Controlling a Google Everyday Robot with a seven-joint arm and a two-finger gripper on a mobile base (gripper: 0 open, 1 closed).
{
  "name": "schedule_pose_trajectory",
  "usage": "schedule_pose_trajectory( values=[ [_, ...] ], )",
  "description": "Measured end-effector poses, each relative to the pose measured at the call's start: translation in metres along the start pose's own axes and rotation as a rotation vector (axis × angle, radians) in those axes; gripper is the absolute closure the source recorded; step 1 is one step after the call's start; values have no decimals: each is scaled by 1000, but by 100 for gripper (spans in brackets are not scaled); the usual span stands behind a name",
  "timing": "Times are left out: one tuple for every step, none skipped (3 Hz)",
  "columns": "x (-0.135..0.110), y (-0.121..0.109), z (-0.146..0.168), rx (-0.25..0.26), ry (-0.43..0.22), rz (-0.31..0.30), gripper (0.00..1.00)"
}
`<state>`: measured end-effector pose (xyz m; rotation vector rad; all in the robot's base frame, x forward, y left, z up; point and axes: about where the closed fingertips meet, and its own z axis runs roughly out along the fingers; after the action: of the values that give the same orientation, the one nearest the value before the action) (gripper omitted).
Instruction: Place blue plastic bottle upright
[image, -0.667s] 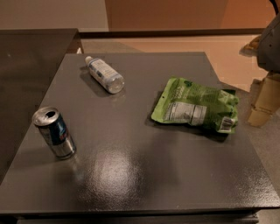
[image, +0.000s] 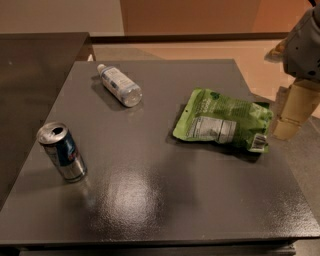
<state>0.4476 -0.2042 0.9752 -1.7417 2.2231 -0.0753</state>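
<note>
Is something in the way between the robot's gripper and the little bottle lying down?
Sort of. The gripper hangs by the right edge of the table. The green snack bag lies flat between it and the blue plastic bottle, probably low enough to reach over.

To me it looks like an office or a test room: a plain dark grey table (image: 150, 210), a second dark counter (image: 30, 70) at the far left, a bare beige wall (image: 60, 15) behind. My gripper (image: 292, 117) hangs beside the table's right edge.

One blue plastic bottle (image: 119, 85), one can (image: 62, 152), one green pouch (image: 222, 122), perhaps one gripper (image: 290, 122) at far right.
</note>
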Motion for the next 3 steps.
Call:
schedule_pose_trajectory(
  values=[
    [-33,-13,16,-53,-51,2,0],
    [-70,-25,34,-95,-80,28,0],
    [-112,-36,52,-120,-84,74,0]
  ],
)
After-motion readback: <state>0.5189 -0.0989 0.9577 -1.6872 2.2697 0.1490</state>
